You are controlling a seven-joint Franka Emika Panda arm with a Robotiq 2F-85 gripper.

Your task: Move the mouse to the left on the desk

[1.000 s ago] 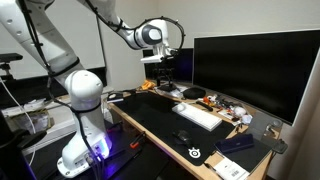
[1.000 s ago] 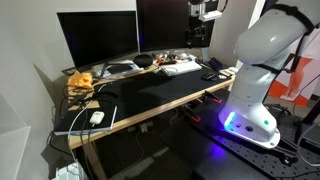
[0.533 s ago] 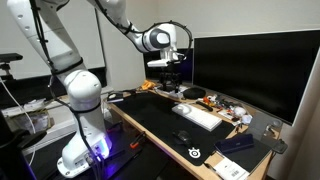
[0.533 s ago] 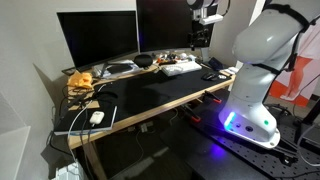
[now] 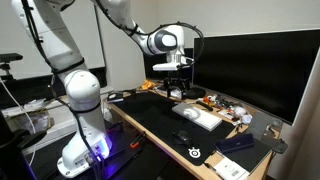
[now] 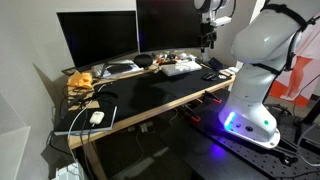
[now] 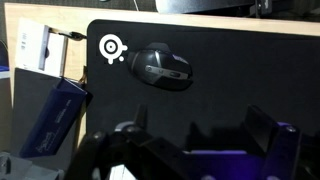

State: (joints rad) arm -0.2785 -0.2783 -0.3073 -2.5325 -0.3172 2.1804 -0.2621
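Note:
The small black mouse lies on the black mat beside the white logo in the wrist view. It also shows as a small dark lump near the front end of the desk in an exterior view. My gripper hangs high above the mouse's end of the desk in both exterior views. Its fingers are spread apart and hold nothing.
A white keyboard lies mid-mat, in front of large dark monitors. Cluttered small items lie behind it. A flat dark blue gadget and a white box sit at the mat's end. The robot base stands beside the desk.
My gripper has moved sideways over the mouse's end of the desk. The mouse has not moved.

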